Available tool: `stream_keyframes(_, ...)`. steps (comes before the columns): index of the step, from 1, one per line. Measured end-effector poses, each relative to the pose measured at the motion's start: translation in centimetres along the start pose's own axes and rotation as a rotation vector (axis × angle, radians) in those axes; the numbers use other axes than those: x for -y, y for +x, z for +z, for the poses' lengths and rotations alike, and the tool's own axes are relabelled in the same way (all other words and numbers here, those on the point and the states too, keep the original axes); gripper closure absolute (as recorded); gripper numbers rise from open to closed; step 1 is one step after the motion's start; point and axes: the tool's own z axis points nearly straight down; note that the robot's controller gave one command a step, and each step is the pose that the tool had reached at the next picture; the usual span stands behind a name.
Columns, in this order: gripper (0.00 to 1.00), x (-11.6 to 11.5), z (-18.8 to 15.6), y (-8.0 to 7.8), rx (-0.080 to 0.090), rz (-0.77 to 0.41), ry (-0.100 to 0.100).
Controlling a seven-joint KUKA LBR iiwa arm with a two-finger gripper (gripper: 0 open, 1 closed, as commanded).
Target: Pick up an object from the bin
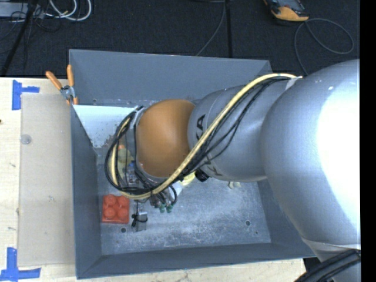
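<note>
Silver arm [317, 157] hangs just beside red studded block [116, 209].

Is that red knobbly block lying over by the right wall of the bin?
No, the red block lies on the floor near the left wall of the bin, close beside the gripper.

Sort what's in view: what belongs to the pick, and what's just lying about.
Job in hand: gripper, low in the bin's left part; red studded block just left of it; grey bin.
Lying about: small pale scrap beside the arm; cables outside.
</note>
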Motion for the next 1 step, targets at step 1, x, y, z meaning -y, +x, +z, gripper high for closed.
stream_keyframes(1,0.0,-1.16,3.26,0.54,0.001,0.003,0.0)
